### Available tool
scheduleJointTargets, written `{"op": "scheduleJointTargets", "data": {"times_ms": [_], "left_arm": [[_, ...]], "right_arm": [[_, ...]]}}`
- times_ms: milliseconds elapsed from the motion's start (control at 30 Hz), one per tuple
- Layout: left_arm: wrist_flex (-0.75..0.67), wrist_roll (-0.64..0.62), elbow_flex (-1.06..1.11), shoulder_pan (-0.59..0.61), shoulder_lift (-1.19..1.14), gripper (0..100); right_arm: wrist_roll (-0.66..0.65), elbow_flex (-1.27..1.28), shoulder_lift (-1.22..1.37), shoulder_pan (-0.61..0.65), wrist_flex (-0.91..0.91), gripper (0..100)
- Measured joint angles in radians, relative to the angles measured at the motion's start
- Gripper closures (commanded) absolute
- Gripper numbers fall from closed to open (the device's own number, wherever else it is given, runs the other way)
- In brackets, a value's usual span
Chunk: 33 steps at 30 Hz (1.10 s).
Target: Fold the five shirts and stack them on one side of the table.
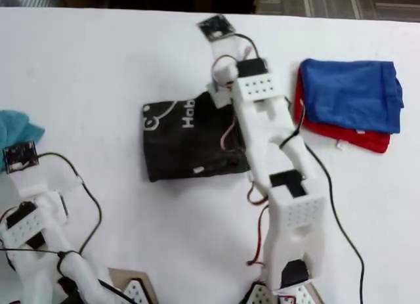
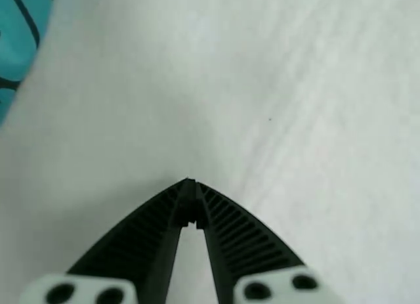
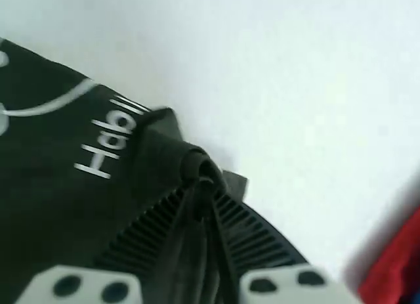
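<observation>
Right jaws clamp edge of black shirt (image 3: 56,215).

A white worktop (image 1: 98,74) carries shirts in four colours. The black shirt (image 1: 190,143) has white lettering and curved white lines. One blue shirt (image 1: 351,94) and one red shirt (image 1: 367,138) are plain. The teal shirt (image 1: 16,128) has thin dark stripes. The left arm (image 1: 39,218) and right arm (image 1: 289,212) are white with black motor blocks. The left fingers (image 2: 144,238) and right fingers (image 3: 256,238) are black and ribbed.
</observation>
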State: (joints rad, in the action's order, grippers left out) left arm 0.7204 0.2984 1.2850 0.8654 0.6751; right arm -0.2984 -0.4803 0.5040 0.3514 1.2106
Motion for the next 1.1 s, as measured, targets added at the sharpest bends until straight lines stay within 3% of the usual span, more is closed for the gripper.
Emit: {"op": "scheduleJointTargets", "data": {"times_ms": [233, 633, 767, 1100], "left_arm": [[0.000, 0.000, 0.000, 0.000, 0.000, 97], [0.000, 0.000, 0.000, 0.000, 0.000, 97], [0.000, 0.000, 0.000, 0.000, 0.000, 97], [0.000, 0.000, 0.000, 0.000, 0.000, 97]], "right_arm": [[0.002, -0.005, 0.057, 0.058, -0.038, 97.8], [0.002, -0.005, 0.176, -0.155, -0.127, 97.8], [0.002, -0.021, 0.178, -0.169, -0.124, 97.8], [0.002, -0.152, -0.009, -0.115, 0.161, 97.8]]}}
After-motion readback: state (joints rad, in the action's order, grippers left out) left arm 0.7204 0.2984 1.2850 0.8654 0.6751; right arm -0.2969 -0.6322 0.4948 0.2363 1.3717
